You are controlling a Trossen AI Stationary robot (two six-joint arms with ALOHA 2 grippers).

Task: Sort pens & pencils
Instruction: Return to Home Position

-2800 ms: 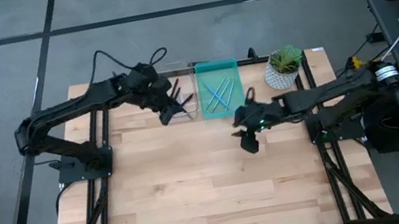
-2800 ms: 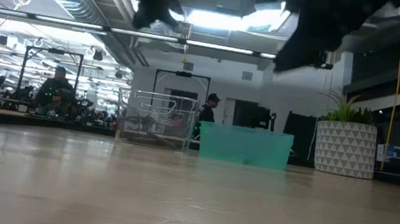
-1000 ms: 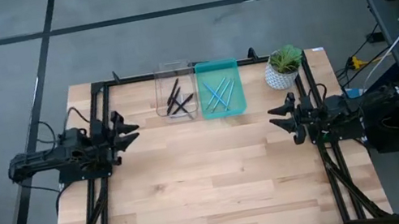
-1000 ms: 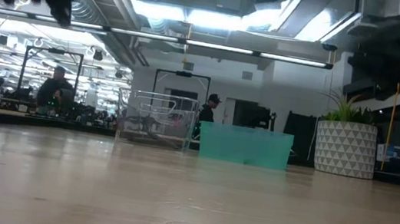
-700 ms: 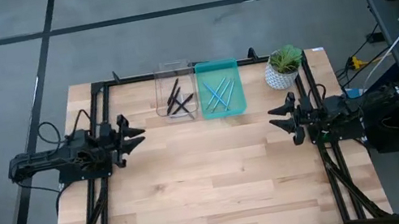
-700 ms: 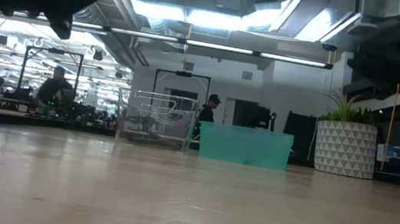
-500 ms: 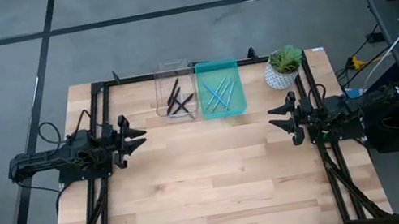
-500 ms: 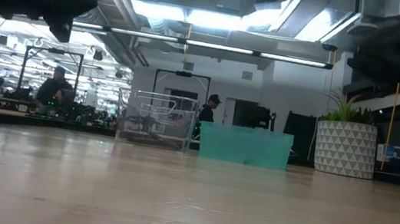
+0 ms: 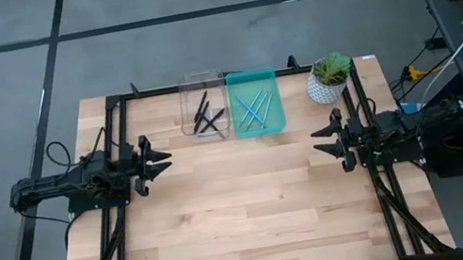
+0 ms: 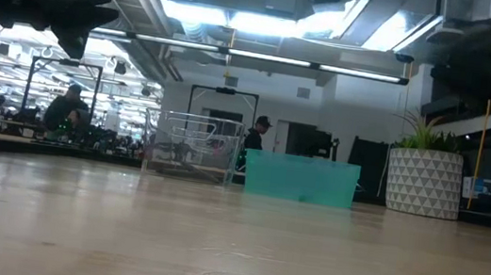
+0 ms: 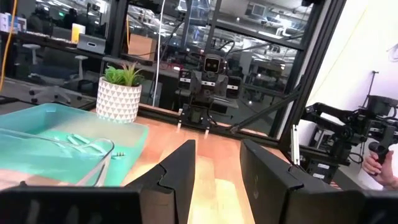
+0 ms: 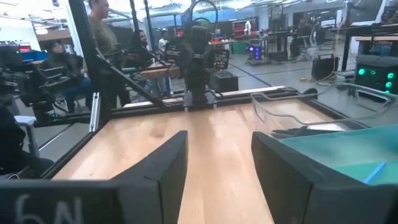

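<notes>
At wood tabletop (image 9: 245, 206) sides, left hand (image 9: 163, 161) and right hand (image 9: 317, 140) splayed, empty; workshop (image 10: 90, 89) beyond

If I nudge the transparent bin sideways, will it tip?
Probably slides: the transparent bin looks thin-walled and low, so light yet stable. The black pens lie loose inside and may roll. The teal bin beside it could block.

Arms folded low; left gripper (image 9: 163, 161) and right gripper (image 9: 318, 141) face inward, fingers spread.

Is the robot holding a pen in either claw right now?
No, nothing is held. The left claw and the right claw are both open and empty, at opposite sides of the light wooden table.
</notes>
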